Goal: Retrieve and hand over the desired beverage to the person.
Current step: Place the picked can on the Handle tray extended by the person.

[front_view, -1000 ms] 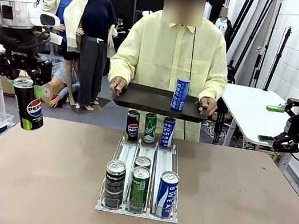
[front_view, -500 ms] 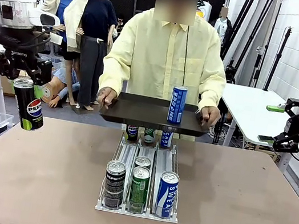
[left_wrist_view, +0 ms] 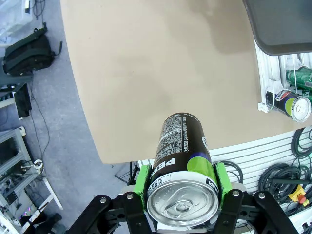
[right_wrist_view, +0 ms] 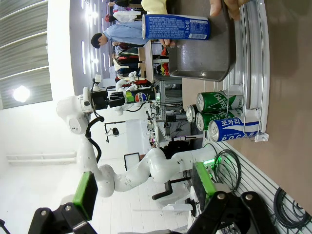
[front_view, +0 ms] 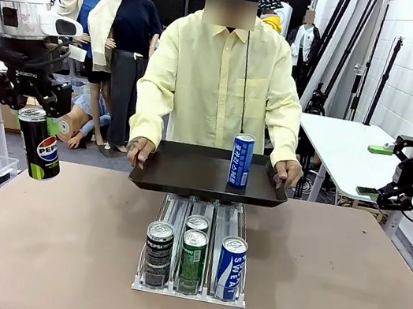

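Black Pepsi can (front_view: 40,145), silver-topped with a green band near its base, clamped upright between the green pads of the left gripper (left_wrist_view: 181,191), off the left edge of the table (front_view: 58,224). The right gripper (right_wrist_view: 141,187), jaws wide and empty, hangs off the table's right side. Beyond the table's can rack (front_view: 189,291), the person (front_view: 216,76) holds a dark tray (front_view: 186,177) bearing a blue can (front_view: 241,161).

"PEPSI" w/ logo is read on black can (front_view: 41,148) held in left claw (front_view: 32,109). On rack's front row: "PEPSI" on black can (front_view: 157,254), "SWEAT" on blue can (front_view: 229,269). "ROBOTIQ" is printed on left claw body. Blue can (front_view: 240,160) on tray: print too small to be read.
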Robot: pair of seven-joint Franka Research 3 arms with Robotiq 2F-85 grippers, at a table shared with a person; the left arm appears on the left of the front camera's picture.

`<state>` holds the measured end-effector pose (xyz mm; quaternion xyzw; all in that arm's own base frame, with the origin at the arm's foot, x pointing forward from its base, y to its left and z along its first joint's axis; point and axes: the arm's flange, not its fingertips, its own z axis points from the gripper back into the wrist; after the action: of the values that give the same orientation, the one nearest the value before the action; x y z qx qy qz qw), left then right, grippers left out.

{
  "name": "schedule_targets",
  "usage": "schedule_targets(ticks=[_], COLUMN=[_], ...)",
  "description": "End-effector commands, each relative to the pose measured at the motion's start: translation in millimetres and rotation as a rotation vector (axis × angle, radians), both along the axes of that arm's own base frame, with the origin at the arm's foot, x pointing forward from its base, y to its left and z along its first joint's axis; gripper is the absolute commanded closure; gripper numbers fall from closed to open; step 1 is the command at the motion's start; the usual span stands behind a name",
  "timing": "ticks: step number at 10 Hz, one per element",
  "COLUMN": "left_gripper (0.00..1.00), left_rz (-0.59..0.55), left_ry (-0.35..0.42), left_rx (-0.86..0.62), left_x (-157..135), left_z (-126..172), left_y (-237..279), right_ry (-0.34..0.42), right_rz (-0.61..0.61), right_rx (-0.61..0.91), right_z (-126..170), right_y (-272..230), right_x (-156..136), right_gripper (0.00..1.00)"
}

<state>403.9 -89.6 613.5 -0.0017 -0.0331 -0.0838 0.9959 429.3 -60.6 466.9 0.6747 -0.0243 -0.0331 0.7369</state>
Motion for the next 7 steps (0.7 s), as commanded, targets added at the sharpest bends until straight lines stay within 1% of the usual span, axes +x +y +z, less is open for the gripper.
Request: schedule_targets(ticks=[1,2,4,7], left_gripper=[1.00,1.00,1.00,1.00], left_rz=[0.006,0.000,0.000,-0.006], left_ry=[-0.007,0.000,-0.021,-0.059], left_rx=[-0.001,0.000,-0.068,-0.106], left_x=[-2,0,15,36], left_z=[7,0,14,33], left_y=[1,0,-27,-64], right_ry=[0.001,0.001,0.001,0.001], right_rz=[-0.004,-0.004,-0.004,-0.004], right_rx=[-0.011,-0.011,-0.011,-0.011], right_z=[0,0,0,0], right_y=[1,1,1,1], right_x=[0,0,0,0], right_gripper=[0.00,0.00,0.00,0.00])
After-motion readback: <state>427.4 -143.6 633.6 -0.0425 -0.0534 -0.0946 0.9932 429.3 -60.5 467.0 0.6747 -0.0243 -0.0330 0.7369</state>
